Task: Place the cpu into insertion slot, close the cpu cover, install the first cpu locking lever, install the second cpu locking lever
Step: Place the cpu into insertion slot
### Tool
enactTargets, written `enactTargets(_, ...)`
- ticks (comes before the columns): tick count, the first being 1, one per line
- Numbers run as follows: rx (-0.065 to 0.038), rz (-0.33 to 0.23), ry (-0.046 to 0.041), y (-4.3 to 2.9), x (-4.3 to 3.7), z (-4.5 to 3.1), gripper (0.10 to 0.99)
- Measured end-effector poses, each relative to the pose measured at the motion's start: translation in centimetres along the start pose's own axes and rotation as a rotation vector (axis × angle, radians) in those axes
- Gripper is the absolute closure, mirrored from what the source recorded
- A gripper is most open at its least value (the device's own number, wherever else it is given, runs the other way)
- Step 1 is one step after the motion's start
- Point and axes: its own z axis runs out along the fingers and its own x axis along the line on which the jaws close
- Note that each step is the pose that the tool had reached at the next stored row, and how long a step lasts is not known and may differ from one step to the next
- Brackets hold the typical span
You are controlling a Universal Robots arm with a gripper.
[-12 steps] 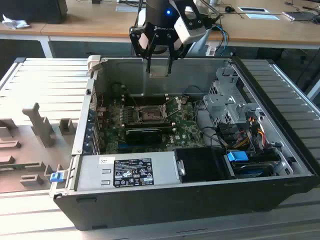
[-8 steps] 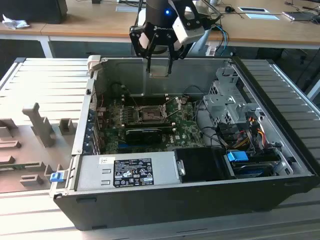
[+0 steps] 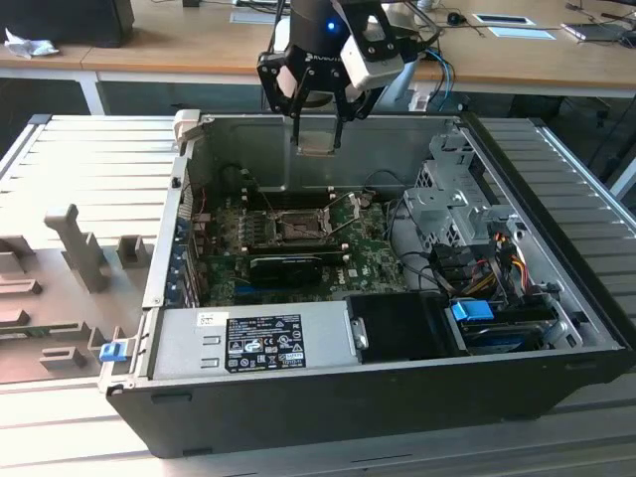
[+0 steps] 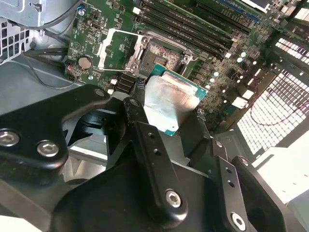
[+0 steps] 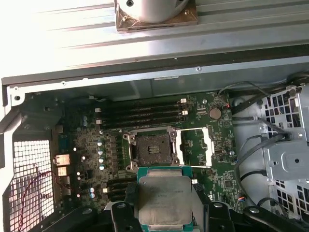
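My gripper [image 3: 318, 139] hangs above the open computer case, shut on the cpu [image 3: 317, 142], a thin square chip with a silvery-grey face and green edge. Both wrist views show the cpu [image 4: 171, 99] [image 5: 163, 199] held between the black fingers [image 4: 145, 145]. The insertion slot [image 5: 152, 148] [image 4: 161, 55] [image 3: 296, 228] lies open below on the green motherboard, dark in the centre with a metal rim. The cpu cover [image 5: 194, 147] [image 4: 116, 47] is flipped open beside the slot, a silvery frame with a square window. The cpu is well above the slot and apart from it.
Several memory slots [image 5: 142, 115] run along the motherboard beyond the socket. A long black card [image 3: 283, 264] sits in front of the socket. A drive cage [image 3: 452, 199] and cables [image 3: 497, 263] fill the exterior view's right; the power supply [image 3: 253, 338] lies at the front.
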Motion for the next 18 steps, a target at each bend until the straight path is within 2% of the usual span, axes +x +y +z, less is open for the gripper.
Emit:
enactTargets(10,0.0,0.001,-0.0001,-0.01,0.0,0.1,0.557)
enactTargets(18,-0.001,0.031,-0.0028,-0.01,0.0,0.13,0.557)
